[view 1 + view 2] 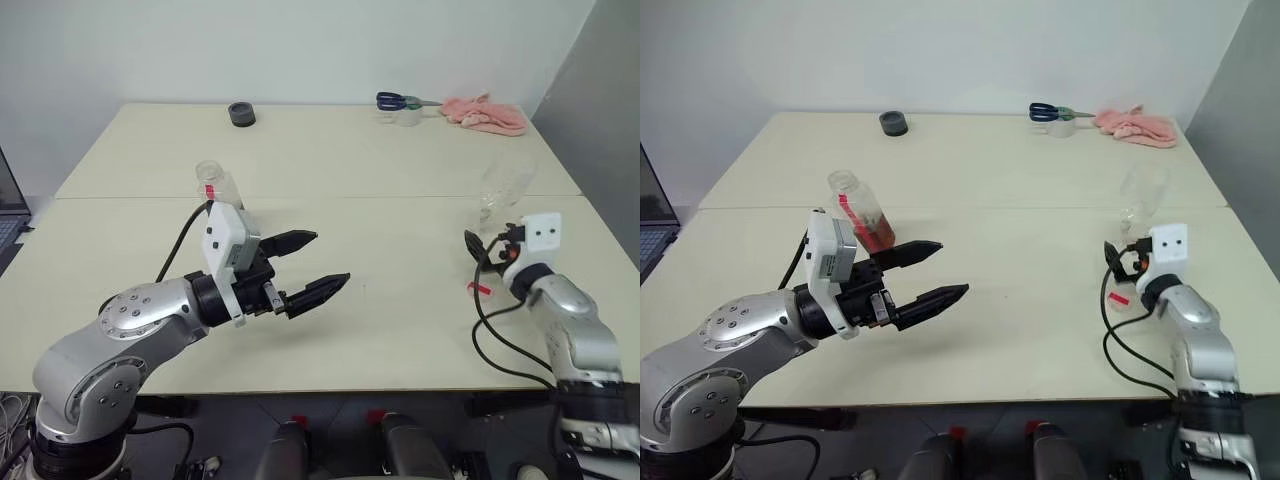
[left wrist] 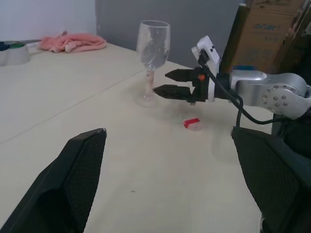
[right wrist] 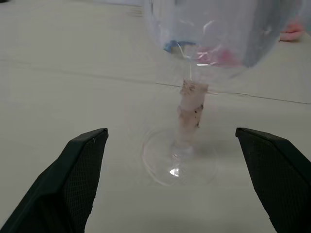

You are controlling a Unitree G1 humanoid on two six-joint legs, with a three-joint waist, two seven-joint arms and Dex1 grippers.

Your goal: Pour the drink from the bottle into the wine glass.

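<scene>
Left gripper (image 1: 312,265), fingers spread, idles lower left; right gripper (image 2: 163,82), fingers spread, approaches the wine glass (image 2: 152,58) stem, next closing gently.

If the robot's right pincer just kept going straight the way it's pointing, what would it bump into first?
Most likely the wine glass. The right pincer is open and aimed at the stem, just above the round foot, with nothing in between. The gap is hard to judge.
</scene>
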